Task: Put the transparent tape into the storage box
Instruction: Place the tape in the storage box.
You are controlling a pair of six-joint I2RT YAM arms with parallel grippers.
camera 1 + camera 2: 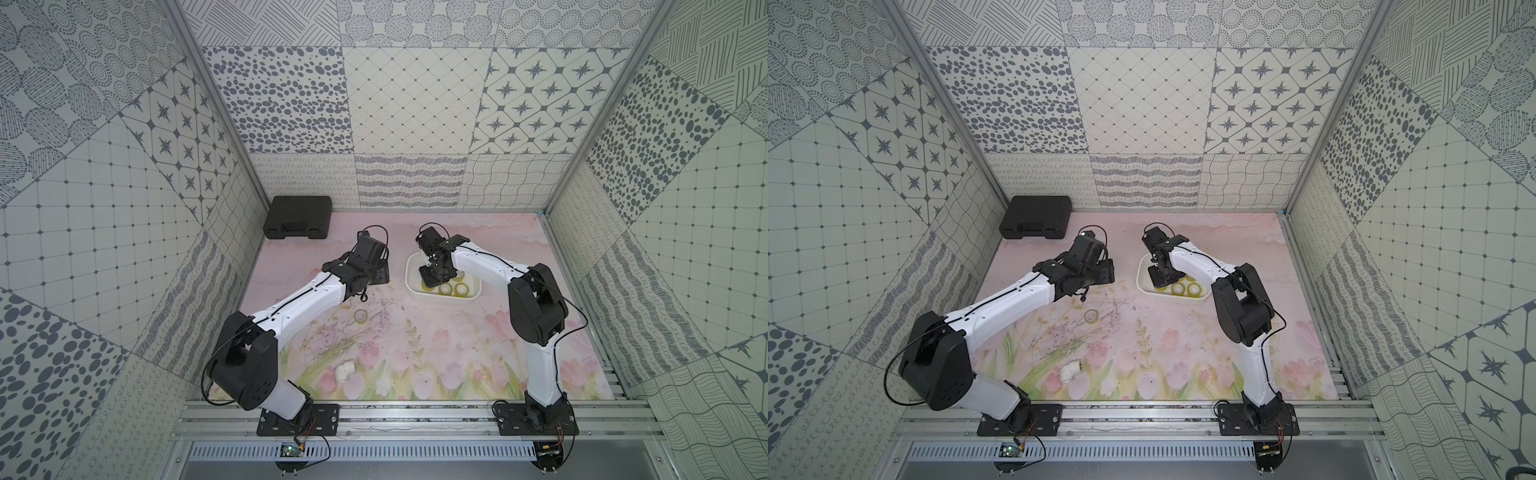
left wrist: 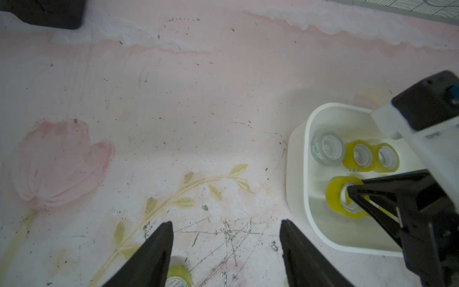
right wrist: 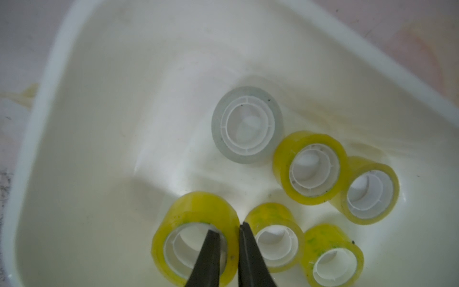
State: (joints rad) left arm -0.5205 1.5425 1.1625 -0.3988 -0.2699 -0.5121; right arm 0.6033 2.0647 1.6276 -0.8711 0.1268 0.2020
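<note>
Right hand low inside box, closed tight on wall of yellow roll: one finger in core, one outside. Grey roll and four yellow ones lie flat beside it. Left hand wide open, empty, above counter. Last roll on counter, outside box.

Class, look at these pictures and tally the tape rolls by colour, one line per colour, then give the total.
Yellowish tape rolls: 6 (five in the storage box, one loose roll on the table)
Greyish-white tape roll: 1 (in the storage box)
Total: 7
</note>
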